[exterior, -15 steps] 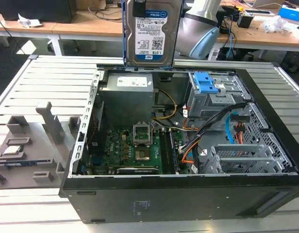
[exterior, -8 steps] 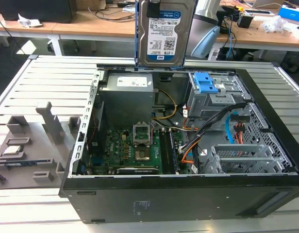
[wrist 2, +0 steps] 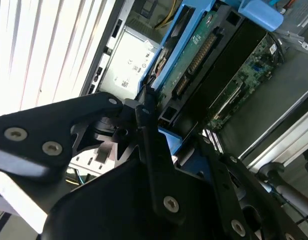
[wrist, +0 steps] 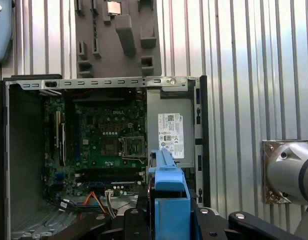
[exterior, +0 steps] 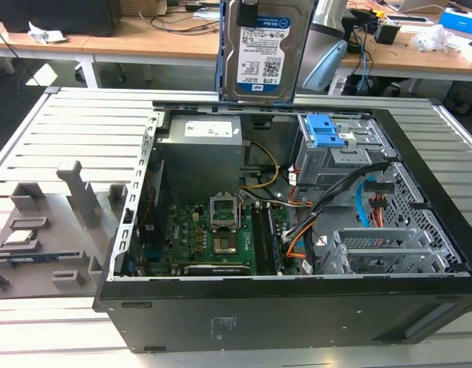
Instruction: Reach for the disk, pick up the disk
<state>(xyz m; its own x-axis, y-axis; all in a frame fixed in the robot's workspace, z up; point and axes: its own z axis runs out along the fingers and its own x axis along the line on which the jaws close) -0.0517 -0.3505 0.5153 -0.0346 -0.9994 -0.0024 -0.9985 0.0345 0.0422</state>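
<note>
The disk hangs upright in the air above the rear wall of the open computer case, its blue-and-white label facing the exterior view and its blue side frame along the edges. My gripper grips it from above, at the top edge of the exterior view. In the second wrist view the black fingers clamp the blue frame of the disk, whose green circuit board side shows. In the first wrist view the blue frame stands between the gripper's black links, above the case.
Inside the case lie the grey power-supply box, the green motherboard, cables and a drive bay with a blue clip. A grey fixture block sits on the slatted table at the exterior view's left. Desks stand behind.
</note>
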